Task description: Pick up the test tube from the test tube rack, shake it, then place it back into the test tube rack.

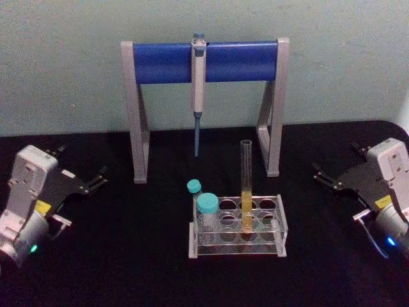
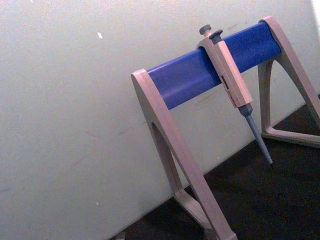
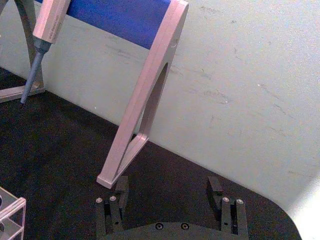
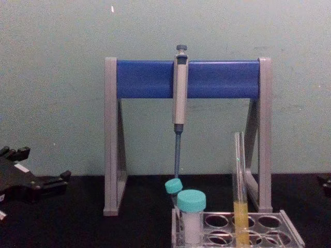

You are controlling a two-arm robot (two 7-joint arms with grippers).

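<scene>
The desk [image 1: 115,256] is black. A clear test tube rack [image 1: 220,248] stands on it near the front, in the middle. Behind the rack, a tall grey and blue stand [image 1: 160,62] has both feet on the desk, close to the wall.

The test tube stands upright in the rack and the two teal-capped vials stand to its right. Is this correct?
Not quite: the head view shows the teal-capped vials to the left of the test tube, upright in the rack.
</scene>
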